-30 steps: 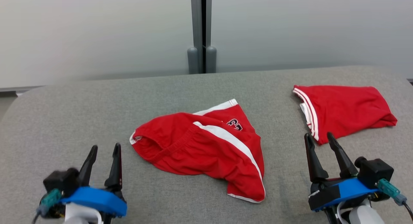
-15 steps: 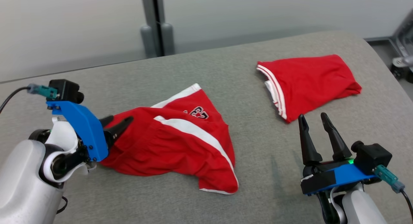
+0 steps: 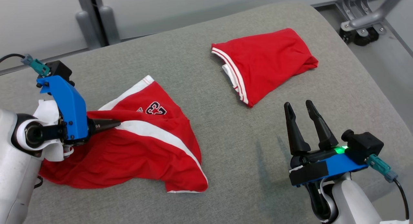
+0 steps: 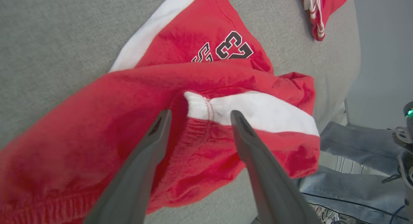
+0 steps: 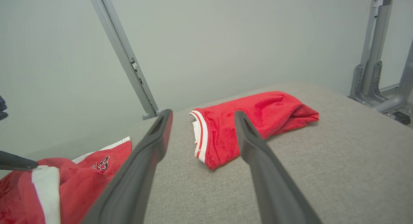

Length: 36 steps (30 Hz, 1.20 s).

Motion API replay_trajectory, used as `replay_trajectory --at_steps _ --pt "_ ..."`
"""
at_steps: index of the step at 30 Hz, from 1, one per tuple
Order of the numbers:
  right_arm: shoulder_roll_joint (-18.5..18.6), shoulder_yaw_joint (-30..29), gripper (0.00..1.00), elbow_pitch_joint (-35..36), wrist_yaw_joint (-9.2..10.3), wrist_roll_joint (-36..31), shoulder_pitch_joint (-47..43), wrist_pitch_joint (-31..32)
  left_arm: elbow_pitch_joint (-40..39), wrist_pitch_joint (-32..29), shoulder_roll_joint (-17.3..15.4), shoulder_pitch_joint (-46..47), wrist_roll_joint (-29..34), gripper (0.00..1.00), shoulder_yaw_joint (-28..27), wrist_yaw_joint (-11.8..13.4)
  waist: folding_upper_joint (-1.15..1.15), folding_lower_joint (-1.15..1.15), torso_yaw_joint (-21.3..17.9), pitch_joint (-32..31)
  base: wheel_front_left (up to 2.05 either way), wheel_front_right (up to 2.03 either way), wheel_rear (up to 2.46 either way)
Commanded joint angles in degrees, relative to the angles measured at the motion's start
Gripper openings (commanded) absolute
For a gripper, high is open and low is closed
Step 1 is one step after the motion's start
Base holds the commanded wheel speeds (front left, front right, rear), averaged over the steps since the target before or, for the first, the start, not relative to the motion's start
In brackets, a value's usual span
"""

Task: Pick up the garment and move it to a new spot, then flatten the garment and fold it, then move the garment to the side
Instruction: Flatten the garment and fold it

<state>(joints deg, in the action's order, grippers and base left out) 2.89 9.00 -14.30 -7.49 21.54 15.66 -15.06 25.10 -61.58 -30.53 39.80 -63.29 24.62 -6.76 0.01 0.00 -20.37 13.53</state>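
My left gripper (image 3: 109, 123) reached in angled steeply down at centre left of the head view. Its blue mount hid part of the garment (image 3: 138, 150), and one finger covered the other. On its wrist camera the fingers (image 4: 151, 143) were spread astride the white waistband end, pinching nothing. The garment sprawled crumpled at lower left on the bench (image 3: 226, 146). I read "23" (image 3: 154, 108); a fold swallowed the print beside it. My right gripper (image 3: 298, 103) pointed forward, level, at lower right, fingers spread and empty, below the folded shorts (image 3: 267, 63).
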Motion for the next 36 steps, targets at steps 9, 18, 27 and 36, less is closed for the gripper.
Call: replay_trajectory --at_steps 9,18,27,36 --pt "0.0 -0.7 1.00 0.4 -0.01 0.8 -0.4 -0.1 2.7 -3.2 0.1 2.2 -1.2 0.09 0.8 -0.1 -0.01 0.00 -1.6 0.1 0.00 0.00 0.00" --pt "0.0 -2.1 1.00 -0.4 -0.01 -1.5 -1.4 -0.1 -1.3 -3.3 1.3 0.0 -5.5 0.00 0.7 -0.8 -0.01 0.00 4.0 -2.8 0.00 0.00 0.00" --pt "0.0 -3.7 1.00 -1.8 -0.01 -4.5 -2.4 -0.1 -14.8 -0.7 -3.5 -9.1 -9.4 0.00 -1.0 -0.7 -0.01 0.00 13.6 -6.9 0.00 0.00 0.00" --pt "0.9 -4.4 1.00 -2.4 -0.01 -5.0 -3.6 -0.1 -20.4 10.2 -7.6 -24.2 -7.8 0.00 -3.7 -0.8 -0.01 0.00 19.6 -8.8 0.00 0.00 0.00"
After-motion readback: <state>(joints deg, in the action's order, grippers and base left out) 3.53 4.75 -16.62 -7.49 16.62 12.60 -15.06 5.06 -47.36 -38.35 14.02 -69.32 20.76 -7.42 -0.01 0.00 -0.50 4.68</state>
